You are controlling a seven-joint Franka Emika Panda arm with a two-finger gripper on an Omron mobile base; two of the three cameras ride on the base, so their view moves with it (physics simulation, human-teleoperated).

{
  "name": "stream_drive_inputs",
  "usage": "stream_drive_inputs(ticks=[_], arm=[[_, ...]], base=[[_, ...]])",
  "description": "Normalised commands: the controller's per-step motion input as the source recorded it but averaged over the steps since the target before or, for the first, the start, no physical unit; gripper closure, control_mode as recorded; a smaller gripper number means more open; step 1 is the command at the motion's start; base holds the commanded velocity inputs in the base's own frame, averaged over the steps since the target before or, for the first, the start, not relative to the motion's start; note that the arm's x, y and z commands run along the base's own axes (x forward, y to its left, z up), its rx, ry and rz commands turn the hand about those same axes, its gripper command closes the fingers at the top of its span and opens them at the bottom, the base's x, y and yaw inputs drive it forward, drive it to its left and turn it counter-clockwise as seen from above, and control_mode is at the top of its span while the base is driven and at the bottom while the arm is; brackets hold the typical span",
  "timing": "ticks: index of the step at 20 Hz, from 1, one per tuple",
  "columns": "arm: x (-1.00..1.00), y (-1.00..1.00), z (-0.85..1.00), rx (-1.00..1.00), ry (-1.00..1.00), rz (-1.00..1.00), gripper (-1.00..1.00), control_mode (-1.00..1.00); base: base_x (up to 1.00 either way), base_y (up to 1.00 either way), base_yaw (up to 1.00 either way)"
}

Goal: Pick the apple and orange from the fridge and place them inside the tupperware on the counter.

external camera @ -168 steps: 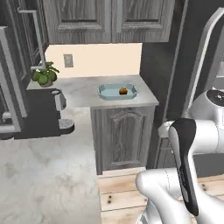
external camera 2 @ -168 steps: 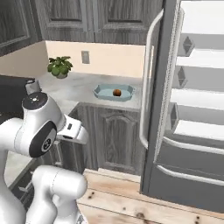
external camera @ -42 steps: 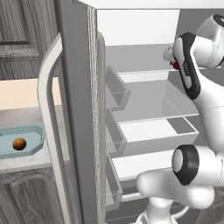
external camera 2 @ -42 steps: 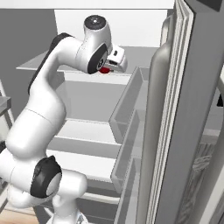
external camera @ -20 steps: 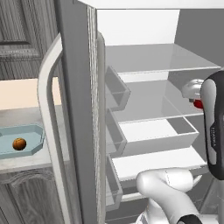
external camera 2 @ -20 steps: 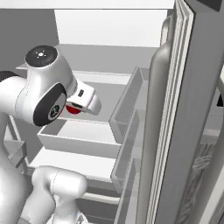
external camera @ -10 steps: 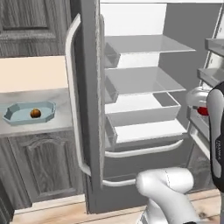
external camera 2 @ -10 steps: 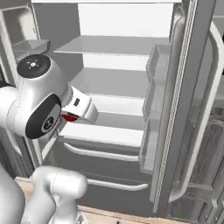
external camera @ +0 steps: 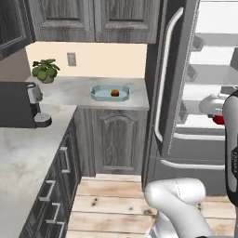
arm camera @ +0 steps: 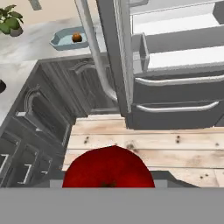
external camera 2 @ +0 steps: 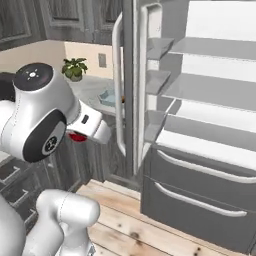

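Figure: task roughly half complete. At the left, a potted plant stands at the back of the counter, by the beige wall. Further right, near the counter's right end beside the fridge, lies the tupperware, a shallow blue-grey tray; the orange sits inside it, right of centre, so that fruit is judged delivered. Right of the counter stands the fridge, its door open with the long pale handle facing the room and white shelves visible inside. At the far right of the left base view, the apple shows as a red patch at the end of the arm, in front of the fridge shelves and well apart from the tray. In the hand view the apple sits directly against the gripper, above the wooden floor; the jaws are clamped on it. Remaining, as judged: carry the apple to the counter's right end, lower it into the tray beside the orange, and release.
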Motion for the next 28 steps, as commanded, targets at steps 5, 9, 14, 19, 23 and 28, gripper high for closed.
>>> stream_drive_inputs(ticks=[5,9,14,19,23,28], arm=[[0.0,0.0,0.0,0.0,0.0,0.0,1.0,1.0],[0.0,0.0,0.0,0.0,0.0,0.0,1.0,1.0],[0.0,0.0,0.0,0.0,0.0,0.0,1.0,1.0],[0.0,0.0,0.0,0.0,0.0,0.0,1.0,1.0],[0.0,0.0,0.0,0.0,0.0,0.0,1.0,1.0],[0.0,0.0,0.0,0.0,0.0,0.0,1.0,1.0]], base=[[0.11,0.76,0.34],[0.94,0.03,0.0],[1.0,0.21,-0.01],[0.78,0.48,-0.2],[0.78,0.2,-0.3],[0.8,0.17,-0.38]])
